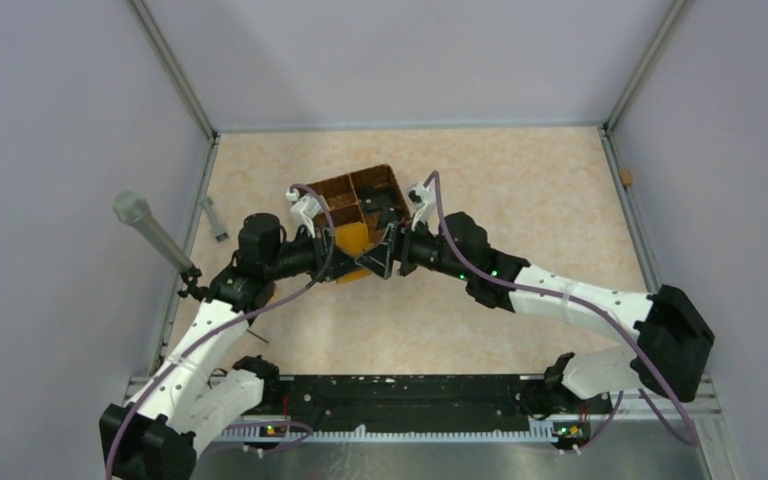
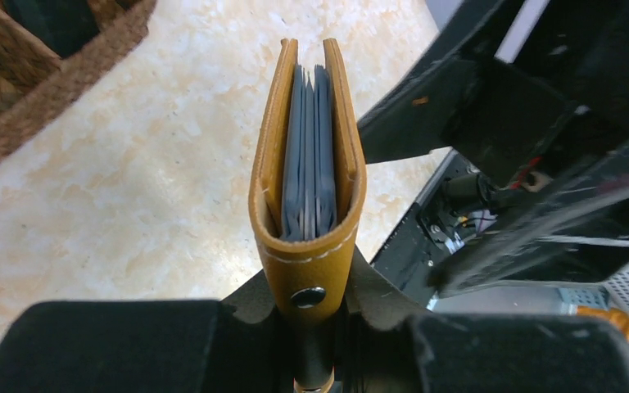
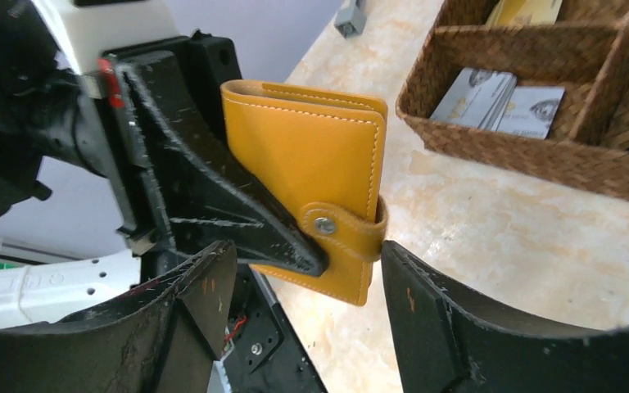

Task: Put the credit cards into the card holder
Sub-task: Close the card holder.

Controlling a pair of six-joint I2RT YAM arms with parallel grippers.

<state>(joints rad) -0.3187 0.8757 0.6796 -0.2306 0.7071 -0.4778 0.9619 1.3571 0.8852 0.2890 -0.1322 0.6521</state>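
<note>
Mustard-orange leather folding card holder [image 3: 311, 155]: held aloft, clamped at its stud end in my left pincer [image 2: 311, 309]. My right pincer [image 3: 307, 286] has its jaws spread wide, straddling the strap [image 3: 350, 233], holding nothing. Grey credit cards [image 3: 491, 97] lie ahead-right of it in the brown woven basket [image 3: 540, 160]. The strap looks snapped. Keep the left grip firm, unsnap first, then fetch cards.

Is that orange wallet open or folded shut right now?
Folded shut: the card holder has its strap snapped over the edge, and the left wrist view shows both covers together.
</note>
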